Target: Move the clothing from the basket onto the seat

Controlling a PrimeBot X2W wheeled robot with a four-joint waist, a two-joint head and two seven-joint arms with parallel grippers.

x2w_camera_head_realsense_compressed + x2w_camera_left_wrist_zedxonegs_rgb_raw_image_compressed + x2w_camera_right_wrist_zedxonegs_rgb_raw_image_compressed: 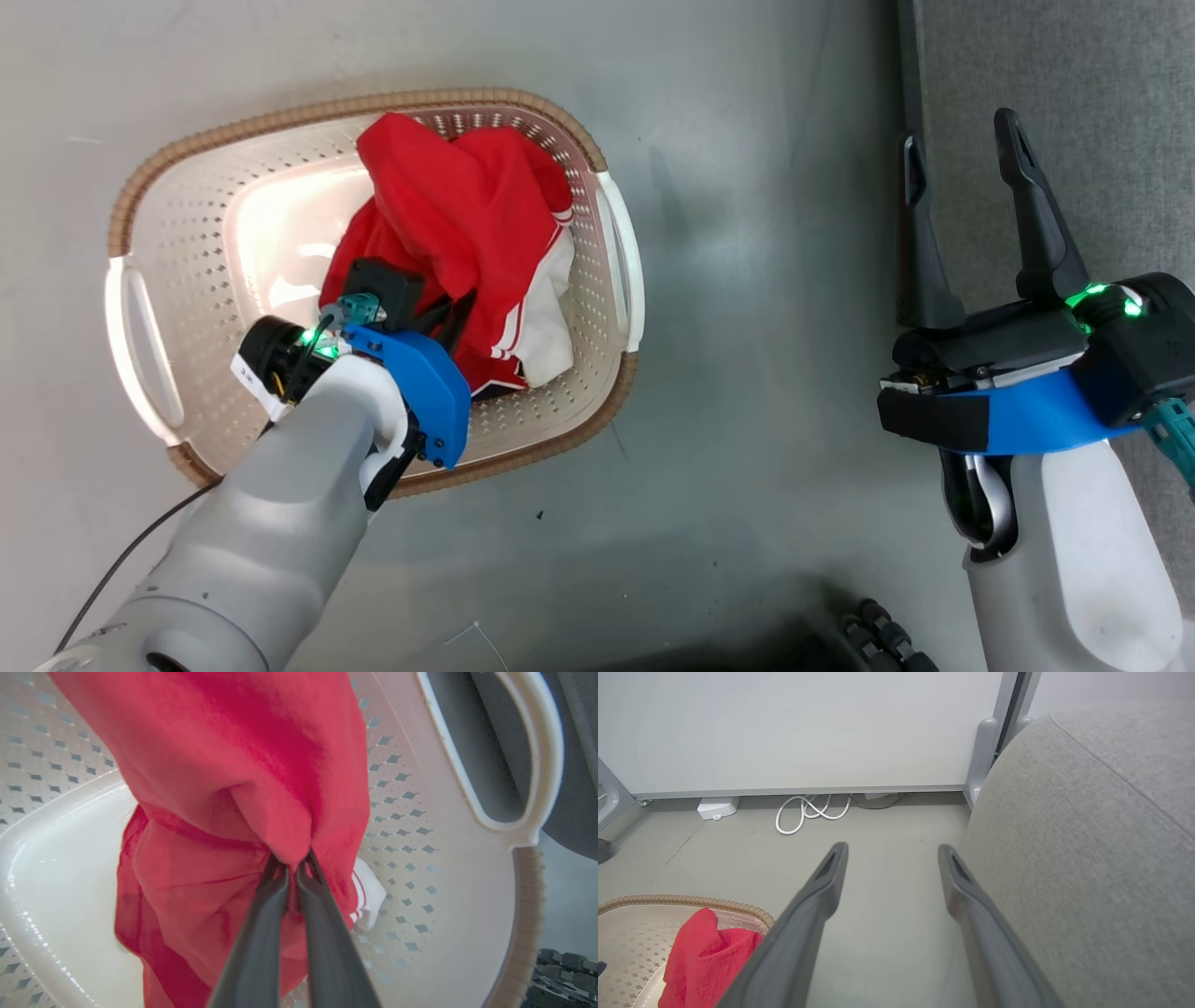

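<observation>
Red clothing (pixel 462 224) with white striped trim lies bunched in the right half of the cream perforated basket (pixel 187 280), whose brown rim rings it on the grey floor. My left gripper (pixel 293 861) reaches down into the basket and is shut on a fold of the red clothing (pixel 224 765), the fabric draping over its fingertips. In the head view only the left gripper's fingertips are buried in the cloth. My right gripper (pixel 962 159) hangs open and empty beside the grey seat (pixel 1102 121). The seat (pixel 1087 858) fills the right of the right wrist view, the right gripper (pixel 892 851) next to it.
A white panel wall (pixel 808 728) stands behind the floor, with a coiled white cable (pixel 808 812) and a small white box (pixel 717 808) at its foot. Bare grey floor (pixel 747 373) lies between basket and seat. A dark wheel (pixel 887 635) shows at the bottom.
</observation>
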